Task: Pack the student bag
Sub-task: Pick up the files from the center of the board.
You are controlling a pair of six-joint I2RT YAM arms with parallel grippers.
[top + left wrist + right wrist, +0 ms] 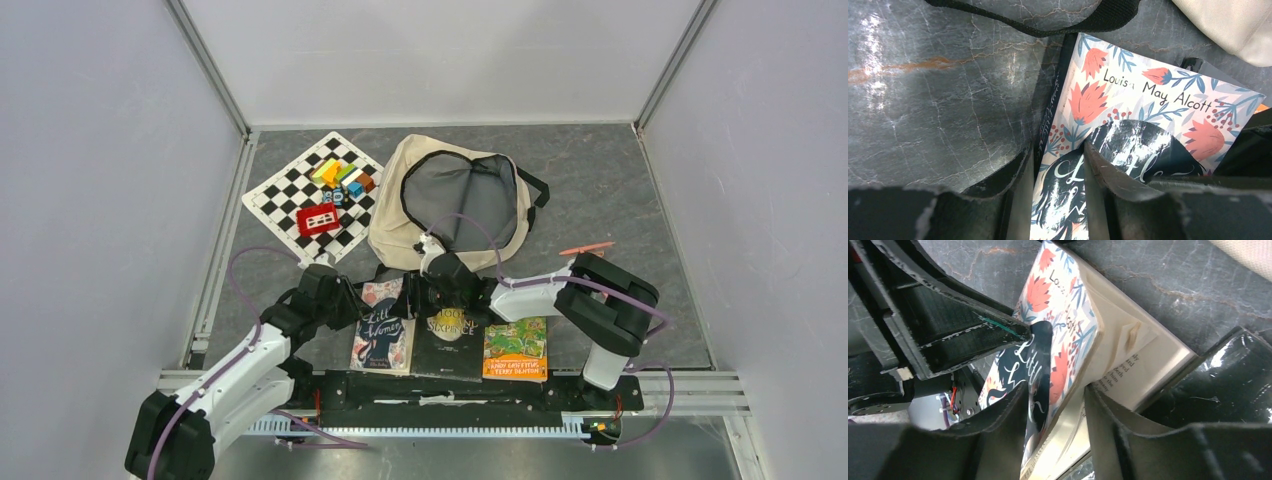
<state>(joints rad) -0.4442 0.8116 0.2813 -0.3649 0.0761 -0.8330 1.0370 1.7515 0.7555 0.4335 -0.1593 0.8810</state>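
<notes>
Top external view: the student bag (400,215) lies at the far middle of the table (600,190), mouth wide open and grey lining showing, just beyond three books lined up along the near edge. On the leftmost one, Little Women (383,335), the left gripper (1057,150) is clamped over the spine edge, one finger on the table side and the other on the cover. Over on the opposite edge, the right gripper (1055,390) straddles cover and pages with the cover lifted open. Honestly can't tell if it's squeezing or just around it. The dark book (447,340) sits in the middle, the orange book (515,350) on the right. A checkered mat (285,190) with blocks (343,175) is far left.
</notes>
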